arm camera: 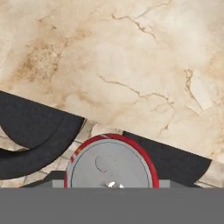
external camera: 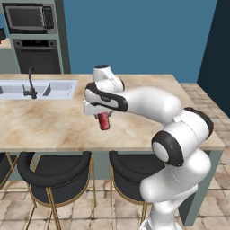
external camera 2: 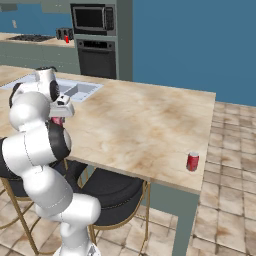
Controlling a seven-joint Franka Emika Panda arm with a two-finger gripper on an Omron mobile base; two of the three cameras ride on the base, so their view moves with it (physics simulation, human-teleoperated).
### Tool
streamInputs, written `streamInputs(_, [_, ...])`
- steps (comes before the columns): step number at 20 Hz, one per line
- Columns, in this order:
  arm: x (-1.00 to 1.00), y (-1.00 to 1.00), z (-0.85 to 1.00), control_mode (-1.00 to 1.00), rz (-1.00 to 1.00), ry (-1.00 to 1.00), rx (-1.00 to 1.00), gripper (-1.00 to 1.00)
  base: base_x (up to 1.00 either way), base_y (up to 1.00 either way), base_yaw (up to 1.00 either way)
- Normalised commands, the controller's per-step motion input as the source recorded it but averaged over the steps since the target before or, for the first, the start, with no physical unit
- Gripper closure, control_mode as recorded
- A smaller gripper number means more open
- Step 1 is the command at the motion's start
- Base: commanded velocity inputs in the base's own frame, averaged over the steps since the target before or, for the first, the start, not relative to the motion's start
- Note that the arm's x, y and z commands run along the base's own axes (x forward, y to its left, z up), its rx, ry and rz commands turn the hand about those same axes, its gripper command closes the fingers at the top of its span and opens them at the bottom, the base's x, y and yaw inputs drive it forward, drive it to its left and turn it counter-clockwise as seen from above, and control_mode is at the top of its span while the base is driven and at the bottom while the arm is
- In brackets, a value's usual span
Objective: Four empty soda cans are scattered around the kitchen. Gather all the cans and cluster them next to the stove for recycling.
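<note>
My gripper (external camera: 103, 117) is shut on a red soda can (external camera: 104, 122) and holds it tilted just above the beige island counter (external camera: 54, 126), near its front edge. In the hand view the can's silvery top (arm camera: 109, 162) sits close under the camera, over the counter's edge. The arm hides most of that can (external camera 2: 57, 120) in the right base view. A second soda can (external camera 2: 192, 161) stands upright near the island's right front corner. Far at the back left lies the black stove (external camera 2: 29, 38), and a small red can-like thing (external camera 2: 67, 39) stands by the toaster (external camera 2: 63, 33).
A sink (external camera: 49, 88) with a dark faucet (external camera: 31, 83) is set into the island's left part. Black bar stools (external camera: 56, 173) (external camera: 128, 175) stand under the front edge. A microwave (external camera 2: 94, 19) and wall oven (external camera 2: 97, 59) stand at the back.
</note>
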Motion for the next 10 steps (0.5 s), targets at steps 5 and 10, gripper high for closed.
streamInputs(5, [-0.17,-0.11,0.22,-1.00,0.00,0.10,-0.04,1.00,0.00,0.00,0.00])
streamInputs(10, [-0.31,-0.11,0.09,-1.00,0.00,-0.04,-0.02,1.00,0.00,0.00,0.00])
